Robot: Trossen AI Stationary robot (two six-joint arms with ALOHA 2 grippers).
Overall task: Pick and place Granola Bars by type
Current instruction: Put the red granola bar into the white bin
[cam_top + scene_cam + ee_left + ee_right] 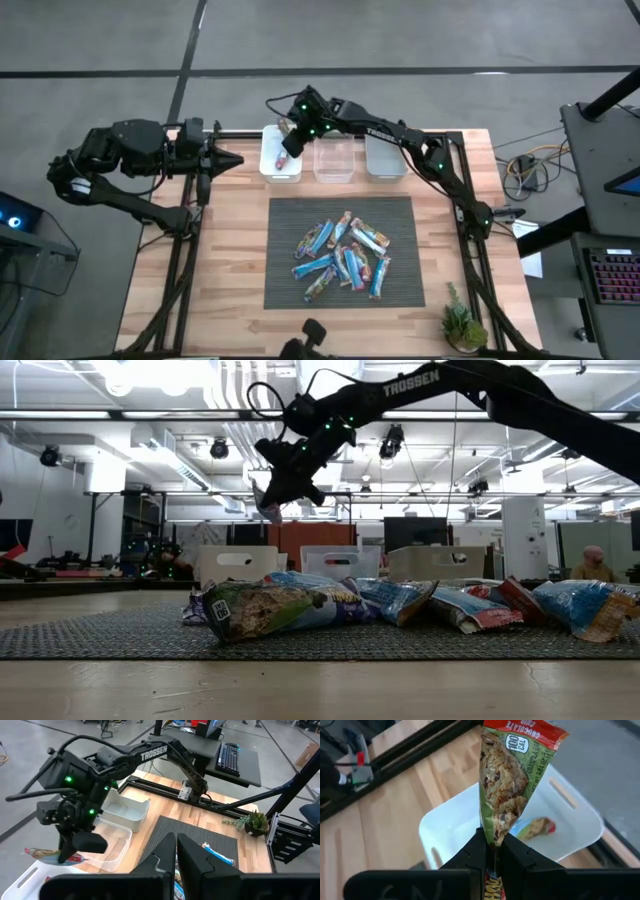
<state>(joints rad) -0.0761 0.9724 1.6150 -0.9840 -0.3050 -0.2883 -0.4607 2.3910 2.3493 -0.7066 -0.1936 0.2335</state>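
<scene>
Right gripper is over the leftmost of three bins at the far edge of the table, fingers pinched on a granola bar; the held bar has a green wrapper with a red end and reads "chocolate chip" in the right wrist view; it hangs above the white bin, not touching it; low view shows the gripper well above the bin rims.

One more bar with a red end already lies inside that white bin; middle clear bin and the third bin stand just beside it in a row.

Remaining granola bars lie in a loose pile on the dark mat at table centre; mostly blue wrappers, some overlapping; in the low view the nearest one shows a green face.

Left gripper is at the left far edge of the table, level with the bins and pointing toward the white one; its fingers are pressed together with nothing between them.

Small potted plant sits at the near right corner of the table.
</scene>
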